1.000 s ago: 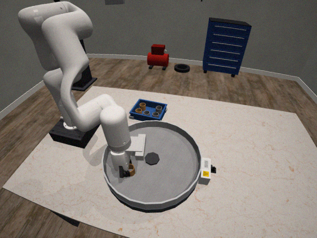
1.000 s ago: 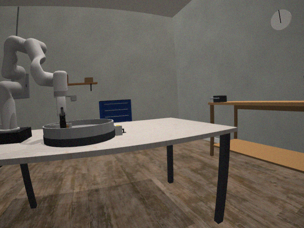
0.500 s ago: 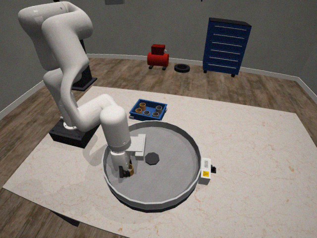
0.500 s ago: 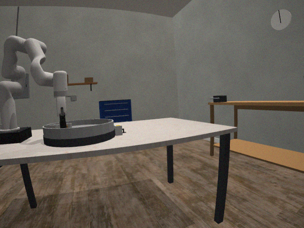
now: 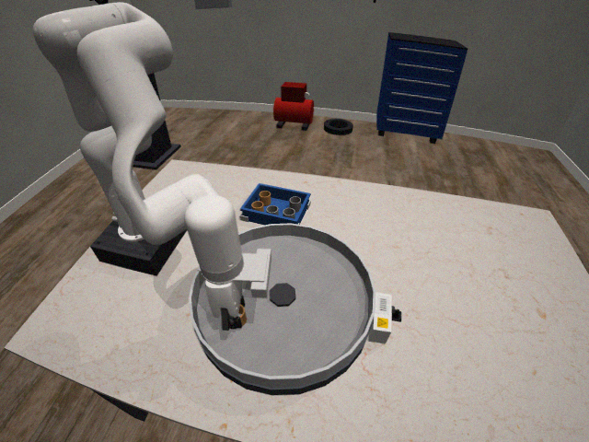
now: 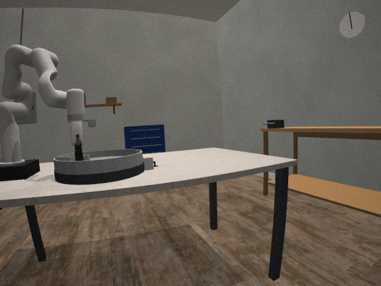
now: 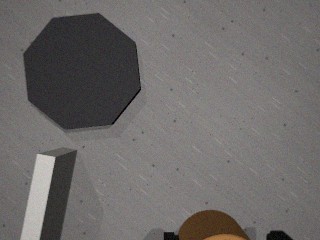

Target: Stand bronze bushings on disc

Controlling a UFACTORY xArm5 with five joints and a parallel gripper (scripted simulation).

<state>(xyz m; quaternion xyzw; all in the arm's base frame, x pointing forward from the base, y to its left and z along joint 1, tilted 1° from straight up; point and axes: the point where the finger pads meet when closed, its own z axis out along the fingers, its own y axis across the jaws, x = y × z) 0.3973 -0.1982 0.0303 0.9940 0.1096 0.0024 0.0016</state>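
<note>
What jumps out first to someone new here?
The white arm bends down into the big grey turntable, its gripper opening around a bronze bushing on the disc, left of the dark hub. Behind sits a blue crate with more bushings.
</note>
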